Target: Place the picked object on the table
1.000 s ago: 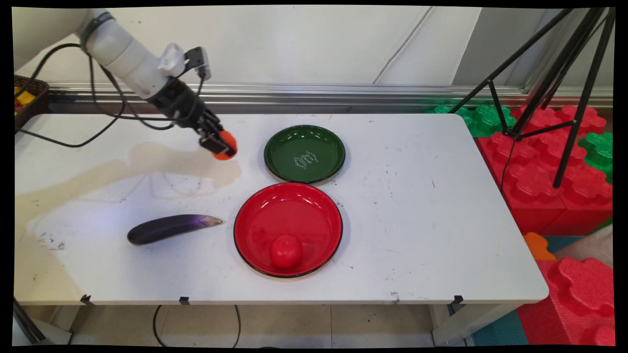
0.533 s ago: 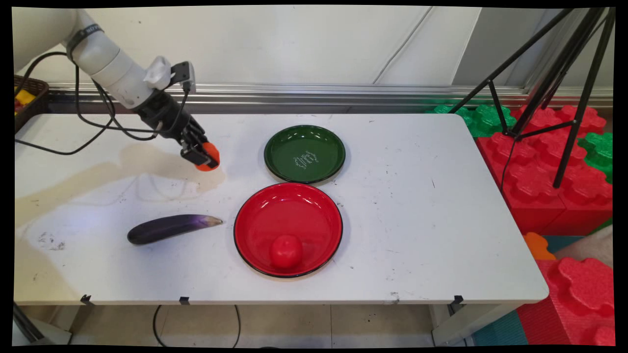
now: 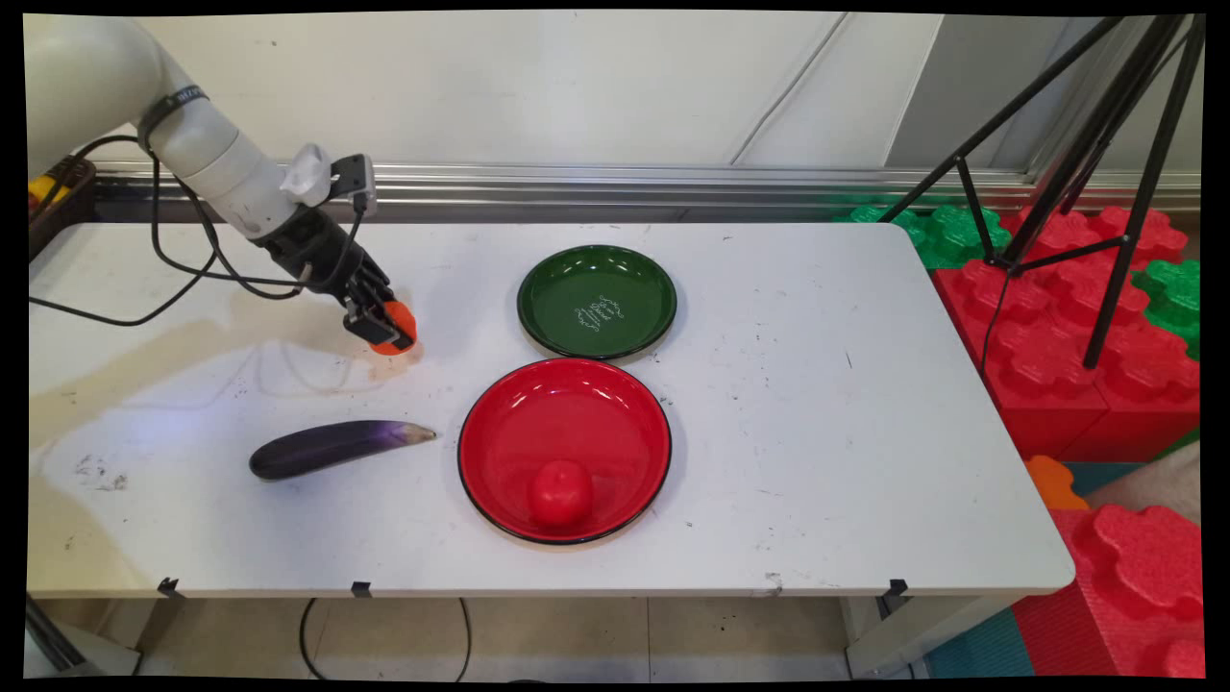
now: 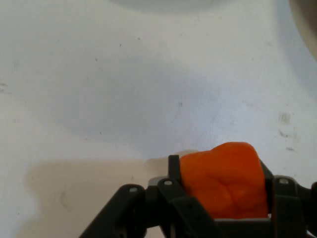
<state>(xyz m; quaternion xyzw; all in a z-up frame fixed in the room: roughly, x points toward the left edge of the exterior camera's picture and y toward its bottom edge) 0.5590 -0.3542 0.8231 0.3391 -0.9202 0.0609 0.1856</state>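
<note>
My gripper point(image 3: 381, 329) is shut on a small orange fruit point(image 3: 396, 332), low over the white table point(image 3: 817, 404) left of the green plate point(image 3: 596, 301). In the hand view the orange fruit point(image 4: 223, 186) sits clamped between the black fingers point(image 4: 174, 173), just above the tabletop. A purple eggplant point(image 3: 332, 448) lies nearer the front, below the gripper. The red plate point(image 3: 564, 450) to its right holds a red tomato point(image 3: 559, 492).
Black cables point(image 3: 173, 279) hang from the arm over the table's left part. A dark basket point(image 3: 58, 197) stands at the far left edge. A black tripod point(image 3: 1105, 192) and red and green foam blocks point(image 3: 1076, 336) stand off the table's right side.
The gripper, still holding the orange fruit, has moved left, toward the near side and down, from beside the green plate to close above the tabletop.
</note>
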